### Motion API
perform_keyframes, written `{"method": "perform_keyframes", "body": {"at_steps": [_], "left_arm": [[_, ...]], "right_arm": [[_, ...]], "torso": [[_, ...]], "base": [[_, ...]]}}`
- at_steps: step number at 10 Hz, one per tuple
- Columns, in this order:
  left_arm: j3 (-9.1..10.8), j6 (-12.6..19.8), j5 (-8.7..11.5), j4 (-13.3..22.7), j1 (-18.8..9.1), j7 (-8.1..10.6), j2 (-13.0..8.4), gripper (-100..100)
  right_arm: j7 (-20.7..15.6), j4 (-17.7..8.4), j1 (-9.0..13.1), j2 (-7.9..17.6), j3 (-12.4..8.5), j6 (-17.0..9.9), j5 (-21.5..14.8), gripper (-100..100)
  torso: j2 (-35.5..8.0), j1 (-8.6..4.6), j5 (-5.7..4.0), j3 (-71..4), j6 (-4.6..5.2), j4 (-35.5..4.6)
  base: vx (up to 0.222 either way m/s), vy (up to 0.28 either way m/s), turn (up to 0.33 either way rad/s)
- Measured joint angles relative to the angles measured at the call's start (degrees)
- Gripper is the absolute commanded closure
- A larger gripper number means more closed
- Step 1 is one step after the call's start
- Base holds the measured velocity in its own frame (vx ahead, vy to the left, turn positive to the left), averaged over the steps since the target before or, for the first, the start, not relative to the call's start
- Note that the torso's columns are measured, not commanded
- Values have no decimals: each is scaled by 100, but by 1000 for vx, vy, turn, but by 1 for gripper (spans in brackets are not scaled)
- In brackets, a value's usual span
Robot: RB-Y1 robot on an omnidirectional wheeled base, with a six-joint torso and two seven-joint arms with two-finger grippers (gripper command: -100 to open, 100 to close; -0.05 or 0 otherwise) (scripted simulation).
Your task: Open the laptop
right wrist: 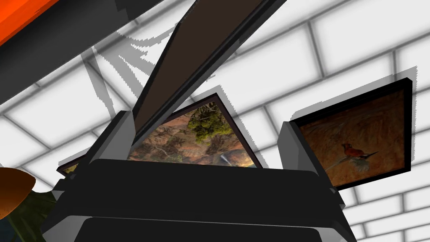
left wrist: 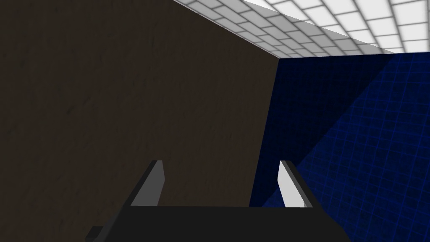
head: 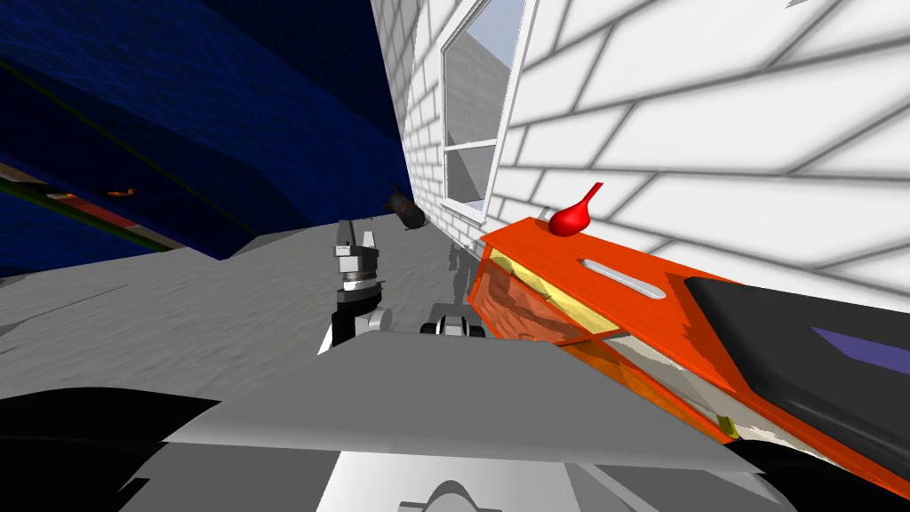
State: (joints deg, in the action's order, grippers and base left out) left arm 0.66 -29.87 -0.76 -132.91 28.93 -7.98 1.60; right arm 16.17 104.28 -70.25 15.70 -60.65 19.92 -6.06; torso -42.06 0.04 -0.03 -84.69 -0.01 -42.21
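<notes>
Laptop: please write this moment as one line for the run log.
laptop on orange desk, no gripper at it | left gripper open | right gripper open

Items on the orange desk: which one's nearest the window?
The red long-necked bulb, at the desk end by the window. The grey strip lies mid-desk; the dark laptop is farthest.

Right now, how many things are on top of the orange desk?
3. A red bulb-shaped vase at the far end, a flat grey strip mid-desk, and the closed dark laptop nearest me. The desk runs out of view, so more may be hidden.
</notes>
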Motion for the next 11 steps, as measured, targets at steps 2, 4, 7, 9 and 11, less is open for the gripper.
{"method": "perform_keyframes", "body": {"at_steps": [2, 4, 7, 9, 11], "left_arm": [[0, 0, 0, 0, 0, 0, 0, 0], [0, 0, 0, 0, 0, 0, 0, 0], [0, 0, 0, 0, -1, 0, 0, 0], [0, 0, 0, 0, -1, 0, 0, 0], [0, 0, 0, 0, -1, 0, 0, 0]], "right_arm": [[189, 160, -281, 29, -130, -25, 90, -100], [370, 298, -518, 65, -248, -42, 168, -100], [446, 394, -618, 59, -289, -77, 196, 0], [446, 394, -618, 59, -290, -77, 196, 0], [446, 394, -618, 59, -290, -77, 196, 0]], "torso": [[-16, 0, 6, 7, -2, -5], [-26, -6, 2, 15, 0, -9], [-29, -3, 3, 17, 1, -10], [-23, -4, 3, 13, 1, -8], [-22, -4, 3, 12, 1, -7]], "base": [[32, -15, -25], [25, -15, -16], [3, -2, -1], [0, 0, 0], [0, 0, 0]]}}
